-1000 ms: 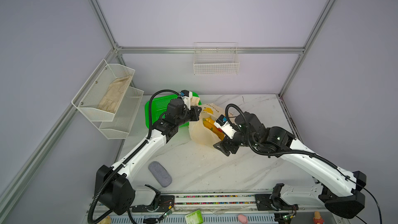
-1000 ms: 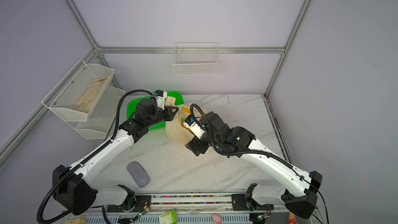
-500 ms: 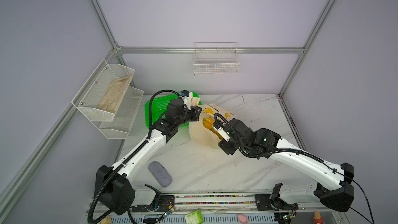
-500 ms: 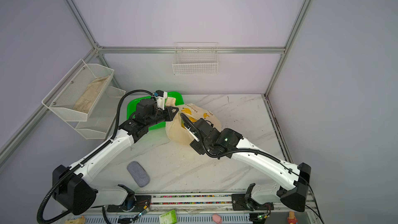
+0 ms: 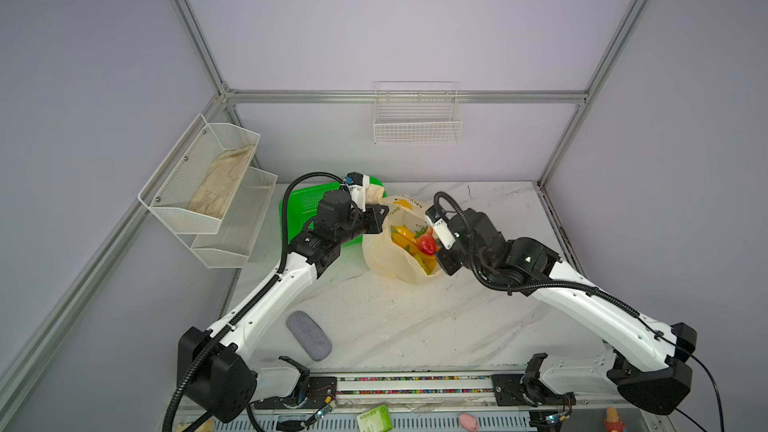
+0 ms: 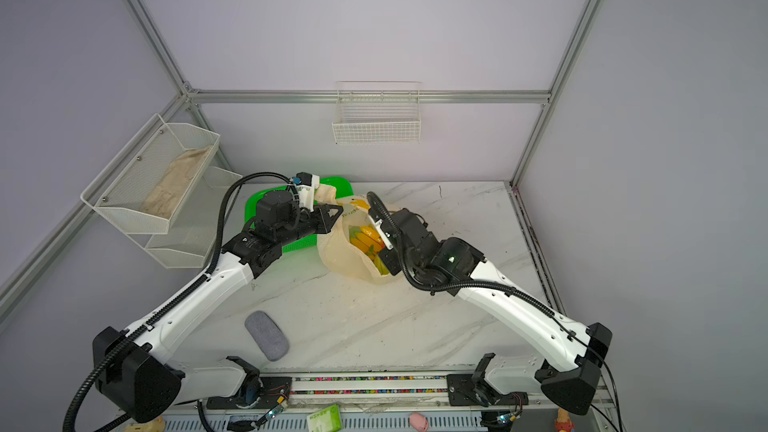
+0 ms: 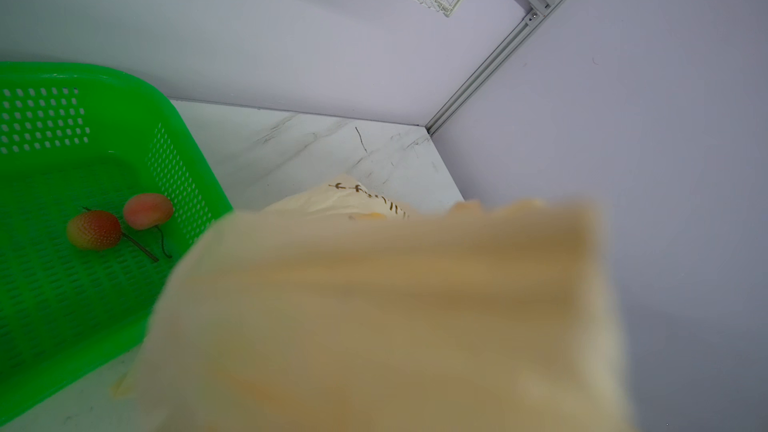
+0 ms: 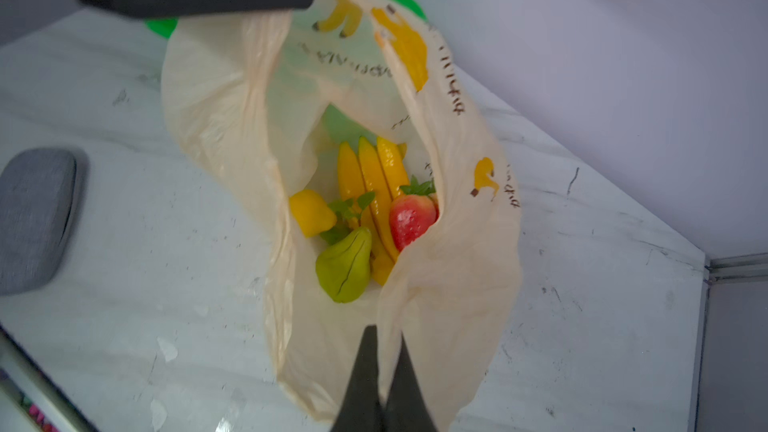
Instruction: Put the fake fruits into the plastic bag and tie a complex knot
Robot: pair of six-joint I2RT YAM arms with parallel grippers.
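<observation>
Closed since a moment ago, the right gripper (image 8: 385,340) is now clamped on the near rim of the plastic bag (image 5: 384,257).
The bag's far handle is pinched by the left gripper (image 5: 379,213). The bag is held open on the table (image 5: 415,317), with fake fruits (image 8: 365,209) seen inside.
</observation>
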